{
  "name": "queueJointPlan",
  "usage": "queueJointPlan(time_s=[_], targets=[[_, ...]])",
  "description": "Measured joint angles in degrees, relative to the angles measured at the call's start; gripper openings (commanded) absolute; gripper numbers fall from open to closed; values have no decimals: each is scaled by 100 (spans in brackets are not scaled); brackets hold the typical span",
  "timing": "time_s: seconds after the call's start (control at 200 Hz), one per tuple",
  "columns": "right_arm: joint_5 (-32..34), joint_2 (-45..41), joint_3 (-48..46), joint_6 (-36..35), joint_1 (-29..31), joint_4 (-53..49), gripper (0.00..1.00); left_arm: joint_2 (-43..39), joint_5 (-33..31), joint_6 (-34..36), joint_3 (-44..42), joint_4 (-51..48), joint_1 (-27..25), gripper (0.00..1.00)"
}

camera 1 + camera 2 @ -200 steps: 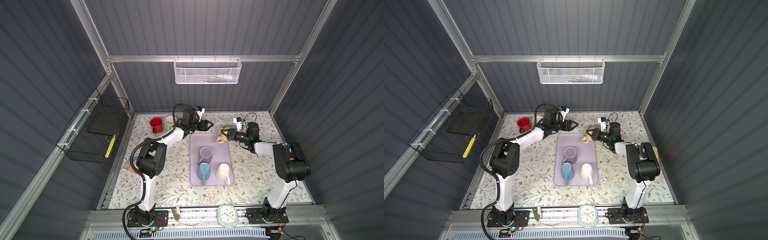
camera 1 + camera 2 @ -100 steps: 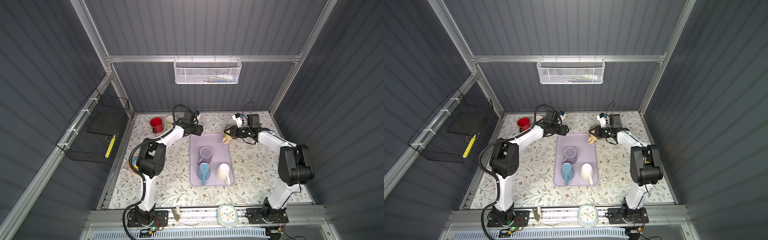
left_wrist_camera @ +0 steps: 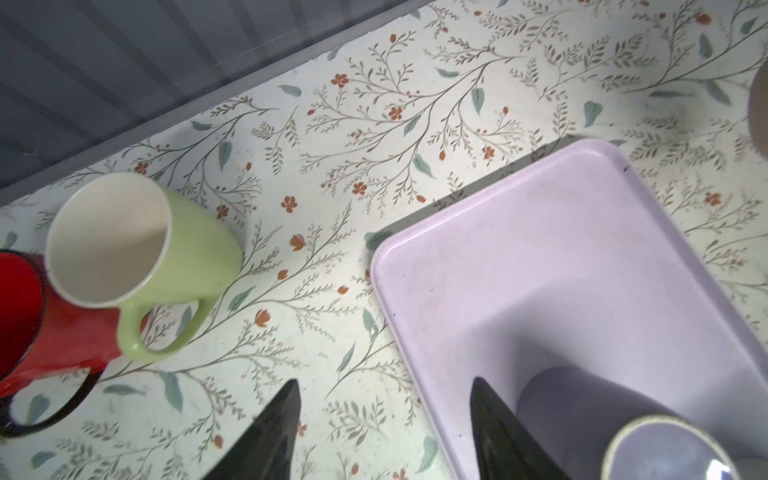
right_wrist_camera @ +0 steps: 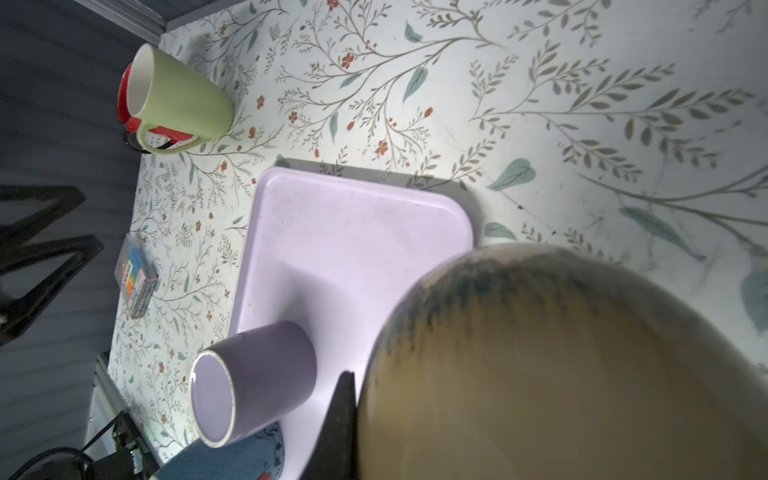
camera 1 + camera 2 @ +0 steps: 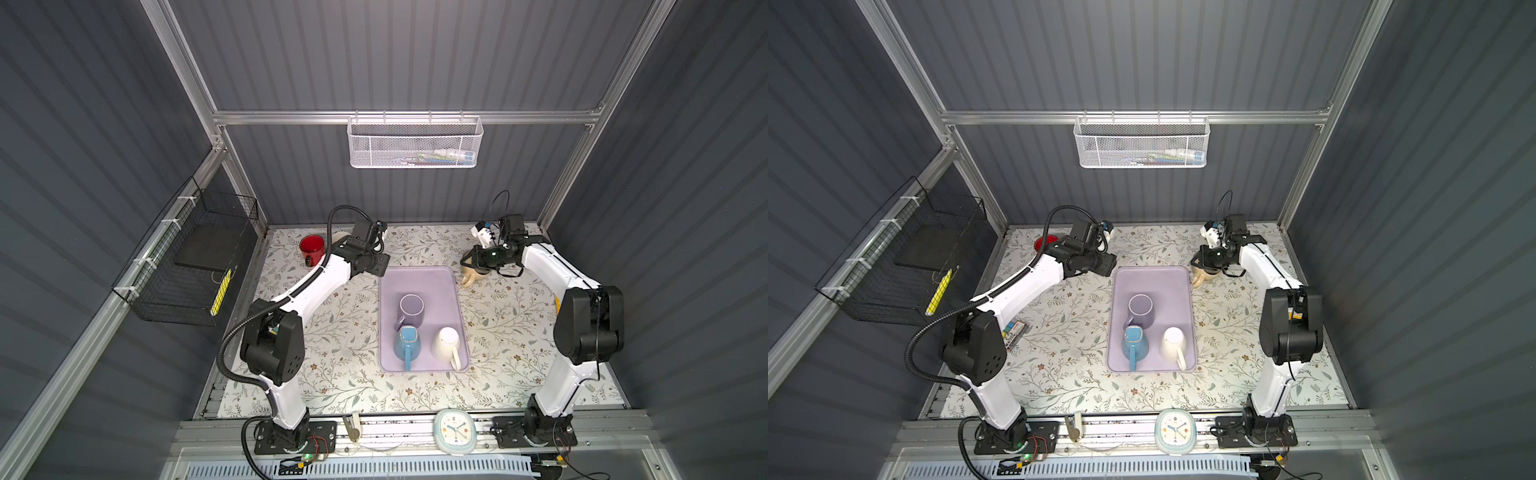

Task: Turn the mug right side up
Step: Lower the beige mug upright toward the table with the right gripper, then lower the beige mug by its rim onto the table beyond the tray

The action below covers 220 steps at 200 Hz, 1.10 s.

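Beside the tray's upper right corner, right of centre in both top views: the tan mug (image 5: 471, 277) with a blue-speckled glaze is found just off the lilac tray (image 5: 415, 282).
Right gripper (image 5: 468, 264): it is closed narrow on the tan mug. In the right wrist view one finger (image 4: 340, 419) is seen against the mug's rounded wall.
Mug's attitude: the handle is pointed toward the lower left of a top view. Whether the mouth faces up, or the mug rests on the mat, cannot be told, since the body is covered by the gripper.
Done: the mug is judged to be gripped and brought beside the tray.
Left to do: a mouth-up pose has to be confirmed, and the mug set down and released.
Left gripper (image 3: 384, 384): the fingers are spread wide with nothing between them. It is held over the tray's upper left corner.
On the tray: a purple mug (image 5: 411, 309) is stood mouth up. A blue mug (image 5: 406, 345) and a cream mug (image 5: 446, 345) are placed lower in the frame, their attitudes unclear.
Upper left of the mat: a red mug (image 3: 25, 316) and a green mug (image 3: 137, 245) are set close together, mouths up.
Surface: a pale floral mat (image 5: 353, 332) is laid flat.
Room: dark ribbed walls are framed in aluminium. A white mesh basket (image 5: 415, 143) is hung at the back, a black wire basket (image 5: 195, 266) at the left, and a clock (image 5: 455, 430) is set at the front rail.
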Motion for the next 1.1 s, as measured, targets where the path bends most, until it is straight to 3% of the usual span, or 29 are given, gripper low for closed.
queueJointPlan(time_s=[0.39, 1.101], targets=[[525, 1285, 2275, -586, -238, -1537, 0, -1528, -221, 249, -1825, 354, -72, 66], [463, 3292, 4962, -1351, -308, -2881, 0, -1683, 472, 481, -2197, 962, -205, 66]])
